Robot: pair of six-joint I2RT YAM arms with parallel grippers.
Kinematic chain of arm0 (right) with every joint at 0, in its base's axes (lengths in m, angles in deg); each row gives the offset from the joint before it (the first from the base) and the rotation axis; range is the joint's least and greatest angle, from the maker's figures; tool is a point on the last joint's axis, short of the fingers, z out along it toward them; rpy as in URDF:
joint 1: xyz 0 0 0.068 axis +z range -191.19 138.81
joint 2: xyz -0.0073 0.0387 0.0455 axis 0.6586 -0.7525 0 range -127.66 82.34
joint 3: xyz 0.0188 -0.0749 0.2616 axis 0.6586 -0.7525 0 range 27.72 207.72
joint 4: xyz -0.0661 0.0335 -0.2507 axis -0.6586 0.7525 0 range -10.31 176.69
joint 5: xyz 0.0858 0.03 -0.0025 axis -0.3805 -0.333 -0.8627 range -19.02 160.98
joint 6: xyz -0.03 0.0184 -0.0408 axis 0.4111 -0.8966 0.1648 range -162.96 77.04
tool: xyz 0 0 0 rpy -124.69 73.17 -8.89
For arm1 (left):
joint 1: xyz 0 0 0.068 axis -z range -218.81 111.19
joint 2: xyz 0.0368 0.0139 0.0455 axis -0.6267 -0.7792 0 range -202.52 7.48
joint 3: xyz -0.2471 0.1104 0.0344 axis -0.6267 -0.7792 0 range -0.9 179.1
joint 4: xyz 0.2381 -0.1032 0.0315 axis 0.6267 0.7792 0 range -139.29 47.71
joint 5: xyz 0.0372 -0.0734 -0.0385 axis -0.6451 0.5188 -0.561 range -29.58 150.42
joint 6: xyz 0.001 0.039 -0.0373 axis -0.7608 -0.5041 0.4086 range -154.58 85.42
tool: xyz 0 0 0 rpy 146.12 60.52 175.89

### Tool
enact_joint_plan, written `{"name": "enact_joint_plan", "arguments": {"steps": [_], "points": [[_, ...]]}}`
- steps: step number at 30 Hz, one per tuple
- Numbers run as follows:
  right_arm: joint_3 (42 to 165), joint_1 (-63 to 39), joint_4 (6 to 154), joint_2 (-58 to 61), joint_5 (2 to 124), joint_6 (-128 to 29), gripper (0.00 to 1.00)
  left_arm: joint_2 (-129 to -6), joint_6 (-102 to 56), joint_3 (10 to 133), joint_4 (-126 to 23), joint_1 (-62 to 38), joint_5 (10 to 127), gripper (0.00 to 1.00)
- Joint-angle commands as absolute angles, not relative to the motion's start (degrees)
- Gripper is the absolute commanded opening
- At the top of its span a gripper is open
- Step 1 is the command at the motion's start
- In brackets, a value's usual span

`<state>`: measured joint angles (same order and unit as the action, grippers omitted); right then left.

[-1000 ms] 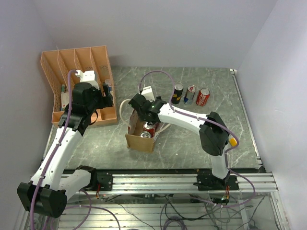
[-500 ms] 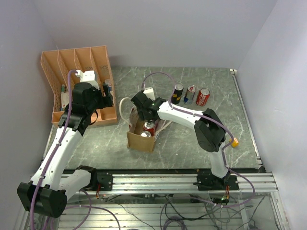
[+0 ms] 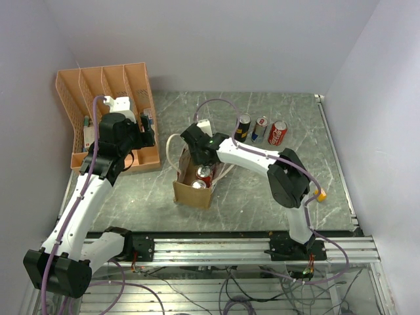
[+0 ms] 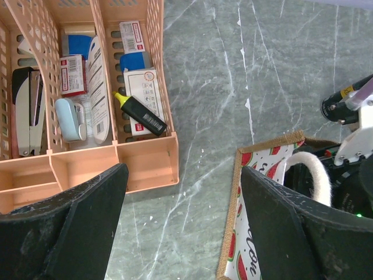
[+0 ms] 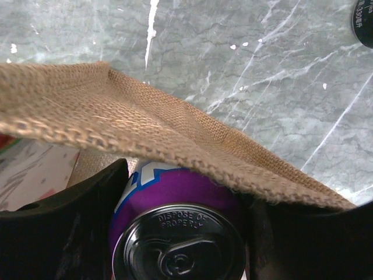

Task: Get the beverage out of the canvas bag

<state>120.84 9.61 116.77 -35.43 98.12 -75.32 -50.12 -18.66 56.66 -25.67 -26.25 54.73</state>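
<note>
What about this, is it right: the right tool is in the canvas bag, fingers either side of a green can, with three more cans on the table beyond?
Only the colour is wrong: the right wrist view shows a purple can. The right tool is in the canvas bag, fingers either side of it, with three more cans on the table beyond.

Shows an orange slotted rack [image 4: 145, 166] on a grey marbled table [image 4: 233, 87], holding a black stapler [image 4: 27, 111], a yellow-capped highlighter [image 4: 140, 114] and small boxes [image 4: 73, 74].
</note>
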Motion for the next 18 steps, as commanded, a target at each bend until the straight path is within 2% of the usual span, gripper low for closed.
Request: {"name": "enact_joint_plan", "arguments": {"steps": [1, 8, 18], "points": [[122.1, 8.7, 115.6, -27.2, 98.9, -73.0, 0.27, -50.2, -18.4, 57.0, -27.1, -26.8, 56.3, 0.89], [119.3, 5.4, 109.7, -16.7, 92.5, -72.3, 0.16, -50.4, -18.4, 56.9, -27.1, -26.8, 56.2, 0.89], [101.4, -10.2, 92.8, 3.9, 69.1, -77.0, 0.04, -50.5, -18.3, 56.9, -27.2, -26.8, 56.7, 0.89]]}}
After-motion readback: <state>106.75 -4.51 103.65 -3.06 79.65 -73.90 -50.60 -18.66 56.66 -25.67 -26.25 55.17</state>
